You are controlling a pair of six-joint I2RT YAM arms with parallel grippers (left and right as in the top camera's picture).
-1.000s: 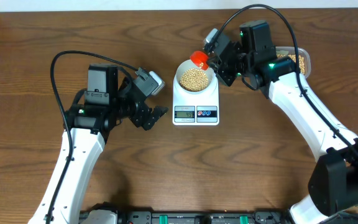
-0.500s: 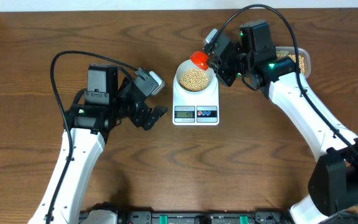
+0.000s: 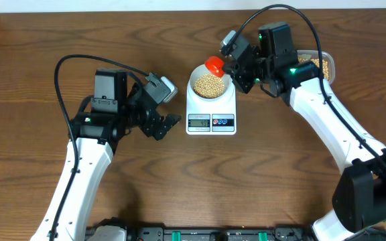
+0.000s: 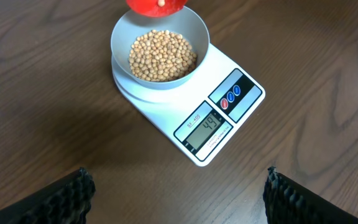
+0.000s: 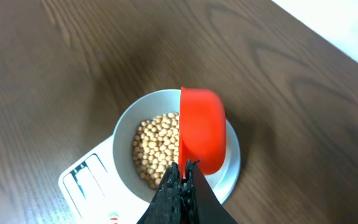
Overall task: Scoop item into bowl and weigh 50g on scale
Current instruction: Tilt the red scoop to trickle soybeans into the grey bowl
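The pale bowl holds tan beans and stands on the white scale. In the left wrist view the scale's display reads 49, and the bowl holds beans. My right gripper is shut on the handle of a red scoop, tipped on its side over the bowl's far rim. In the right wrist view the scoop hangs over the bowl of beans, gripper closed on it. My left gripper is open and empty, left of the scale.
A clear plastic tub with more beans sits at the back right, behind my right arm. The brown wooden table lies around the scale.
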